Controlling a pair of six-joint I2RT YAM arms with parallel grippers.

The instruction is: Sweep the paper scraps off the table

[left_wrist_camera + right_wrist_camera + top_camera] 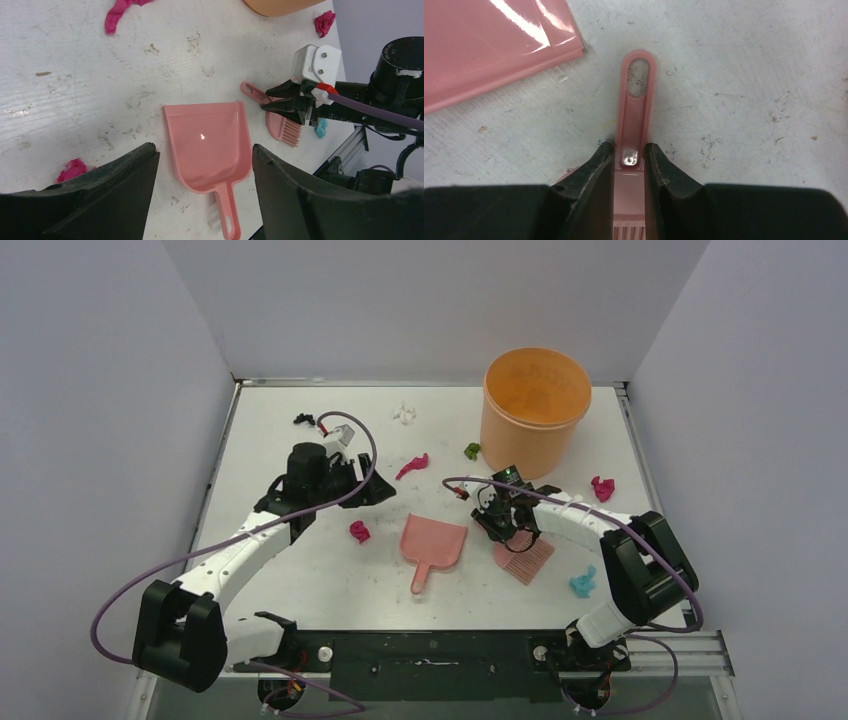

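Observation:
Paper scraps lie scattered on the white table (300, 580): black (302, 420), white (404, 414), green (471, 450), magenta (411, 466) (358, 531) (602, 487) and light blue (583, 583). The pink dustpan (433, 544) lies flat mid-table with its handle toward the arms. My right gripper (630, 147) is shut on the handle of the pink hand brush (636, 100), which lies on the table right of the dustpan (484, 45). My left gripper (204, 147) hovers open and empty to the left of the dustpan (210, 145), facing it, with a magenta scrap (72, 169) by its left finger.
An orange bucket (535, 408) stands at the back right, close behind my right gripper (508, 530). Grey walls close in the table on three sides. A purple cable loops over my left arm near its gripper (375, 490).

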